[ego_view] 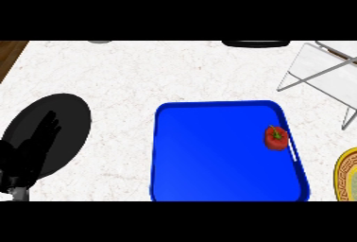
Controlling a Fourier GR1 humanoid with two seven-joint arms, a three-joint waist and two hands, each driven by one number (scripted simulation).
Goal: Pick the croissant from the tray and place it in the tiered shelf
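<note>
A blue tray (pixel 209 160) lies at the middle of the white counter, running down to the lower edge. The only thing on it is a small red fruit with a green stem (pixel 276 137), close to its right rim. No croissant shows anywhere. The tiered shelf (pixel 317 71), pale panels on a thin metal frame, stands at the back right. My left hand (pixel 28 156) rests at the lower left with straight fingers pointing up, over a black plate and well away from the tray. My right hand is out of sight.
A black round plate (pixel 70 113) lies at the left, partly under my left hand. A yellow patterned plate (pixel 347 175) pokes in at the right edge. A dark object (pixel 255 43) sits at the counter's far edge. The counter's left corner ends at brown wood (pixel 10 52).
</note>
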